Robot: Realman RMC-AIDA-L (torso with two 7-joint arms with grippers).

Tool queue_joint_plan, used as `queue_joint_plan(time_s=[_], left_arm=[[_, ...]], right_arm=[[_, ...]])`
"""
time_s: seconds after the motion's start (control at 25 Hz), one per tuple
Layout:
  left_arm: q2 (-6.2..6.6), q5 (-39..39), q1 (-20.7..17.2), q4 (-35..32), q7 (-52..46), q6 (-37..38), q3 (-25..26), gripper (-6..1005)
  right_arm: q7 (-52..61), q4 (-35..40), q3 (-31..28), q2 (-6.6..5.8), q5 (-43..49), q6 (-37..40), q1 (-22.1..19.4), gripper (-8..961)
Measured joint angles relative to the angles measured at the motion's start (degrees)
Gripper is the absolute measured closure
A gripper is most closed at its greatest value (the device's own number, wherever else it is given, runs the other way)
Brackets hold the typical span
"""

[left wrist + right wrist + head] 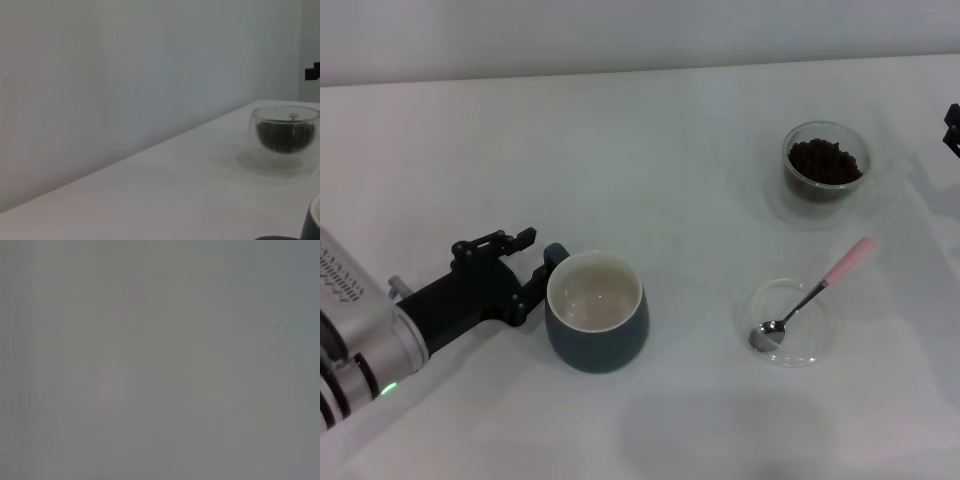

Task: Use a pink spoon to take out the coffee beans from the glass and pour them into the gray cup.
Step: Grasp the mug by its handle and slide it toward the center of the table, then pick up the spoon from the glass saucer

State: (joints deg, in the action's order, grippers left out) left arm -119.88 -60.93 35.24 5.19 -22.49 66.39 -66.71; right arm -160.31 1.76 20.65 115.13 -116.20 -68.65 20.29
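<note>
The gray cup (597,312) stands at front left, cream inside and empty; its edge shows in the left wrist view (313,220). My left gripper (538,262) is open right at the cup's left side, by its small handle (557,252). The pink spoon (815,292) lies with its bowl in a flat clear saucer (790,322) and its pink handle pointing to the back right. The glass (826,161), (285,131) holds the coffee beans (825,160), (285,136) at the back right. Only a tip of my right gripper (953,128) shows at the right edge.
The white table (680,200) runs to a pale wall behind. The right wrist view shows only a blank grey surface. The saucer lies between the glass and the table's front.
</note>
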Motion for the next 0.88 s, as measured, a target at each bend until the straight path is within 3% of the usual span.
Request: queue_joint_plan(time_s=[0.28, 0.6, 0.88], left_arm=[[0.12, -0.21, -5.84, -3.07, 0.04, 4.42, -0.01, 482], [0.39, 0.95, -13.41, -5.99, 0.04, 8.68, 0.58, 450], [0.59, 5.08, -16.51, -6.37, 0.10, 9.53, 0.62, 452]], right_arm=[[0.04, 0.26, 0.49, 0.00, 0.19, 0.02, 0.02, 89], [0.88, -0.14, 0.83, 0.00, 0.52, -0.01, 0.00, 90], [15.26, 3.86, 7.37, -0.41, 0.72, 1.86, -1.79, 90]])
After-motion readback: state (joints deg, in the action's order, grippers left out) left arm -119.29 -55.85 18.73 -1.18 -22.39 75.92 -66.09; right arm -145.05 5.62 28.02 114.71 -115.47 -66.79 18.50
